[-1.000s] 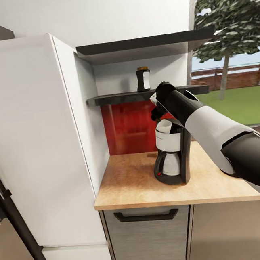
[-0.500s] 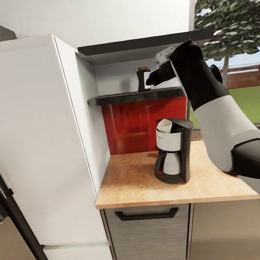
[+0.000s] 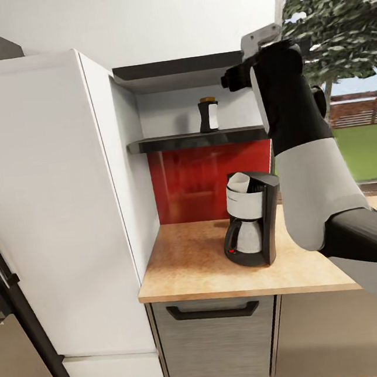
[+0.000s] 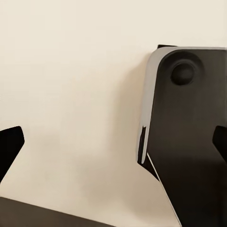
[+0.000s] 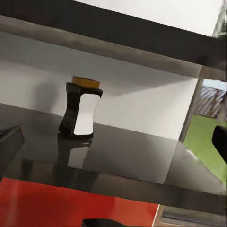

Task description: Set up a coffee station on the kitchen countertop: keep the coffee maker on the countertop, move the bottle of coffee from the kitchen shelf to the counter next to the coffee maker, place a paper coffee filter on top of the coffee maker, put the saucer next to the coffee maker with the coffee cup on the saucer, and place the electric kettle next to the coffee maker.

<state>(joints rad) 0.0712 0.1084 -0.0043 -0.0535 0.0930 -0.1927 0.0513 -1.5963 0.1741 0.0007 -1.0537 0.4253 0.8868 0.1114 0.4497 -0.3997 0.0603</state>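
The black bottle of coffee with a white label and brown lid stands upright on the dark kitchen shelf, set into the alcove beside a tall white cabinet. In the right wrist view the same bottle sits on the glossy shelf, which mirrors it faintly.

Below, the black-and-white coffee maker with a glass carafe rests on the light wooden surface, in front of a red backsplash. A white paper coffee filter pokes from its top, partly sunk inside so its lower part is hidden.

The right arm rises at the alcove's right side, its forearm covering the shelf's right end. The right claw is held level with the upper dark shelf, above and to the right of the bottle, well apart from it. In the wrist view its two dark fingertips show at opposite edges, spread wide with nothing between them.

The left claw is likewise spread wide and holds nothing, its tips cut off by the frame over a pale floor and a dark, grey-edged part of the robot's base.
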